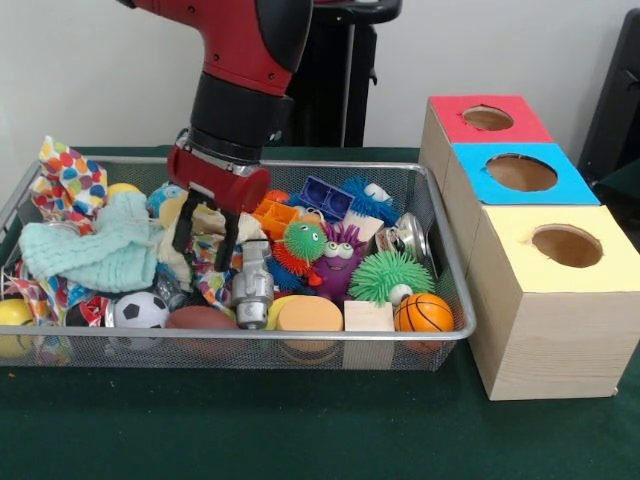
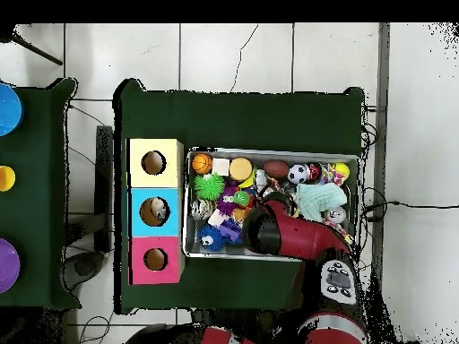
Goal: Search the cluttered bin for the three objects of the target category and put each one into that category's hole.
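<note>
The silver wire-mesh bin [image 1: 330, 333] is full of mixed toys and cloths; it also shows in the overhead view [image 2: 269, 151]. My gripper [image 1: 205, 255] hangs over the bin's left-centre. Its black fingers [image 1: 184, 230] are open and straddle a cream cloth just above the clutter, holding nothing. The red-topped box [image 1: 455, 128] with its round hole [image 1: 487, 118] stands at the far right; in the overhead view it is the box [image 2: 155, 260] at lower left. In the overhead view my arm [image 2: 282, 231] hides the gripper.
Blue-topped [image 1: 520, 172] and yellow-topped [image 1: 567, 245] boxes stand beside the red one. In the bin: basketball [image 1: 424, 312], green spiky ball [image 1: 390, 275], purple monster [image 1: 340, 262], silver metal toy [image 1: 252, 285], soccer ball [image 1: 140, 310], mint cloth [image 1: 100, 250], wooden block [image 1: 368, 317].
</note>
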Controlling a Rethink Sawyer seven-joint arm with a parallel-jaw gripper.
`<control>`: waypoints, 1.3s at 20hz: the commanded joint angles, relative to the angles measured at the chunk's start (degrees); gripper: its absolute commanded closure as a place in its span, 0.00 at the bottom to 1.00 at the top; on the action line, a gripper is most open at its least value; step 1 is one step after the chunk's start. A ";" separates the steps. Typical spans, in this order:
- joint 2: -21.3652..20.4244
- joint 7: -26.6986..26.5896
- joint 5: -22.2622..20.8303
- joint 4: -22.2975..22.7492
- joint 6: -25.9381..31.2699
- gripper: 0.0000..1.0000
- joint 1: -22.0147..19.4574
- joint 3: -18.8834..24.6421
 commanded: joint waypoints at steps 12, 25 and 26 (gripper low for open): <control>18.56 11.22 5.89 1.59 -15.75 0.00 -1.43 2.26; 13.35 5.71 14.86 3.47 7.24 0.00 4.63 -4.12; 12.45 4.90 14.62 3.46 9.83 0.00 4.52 -3.99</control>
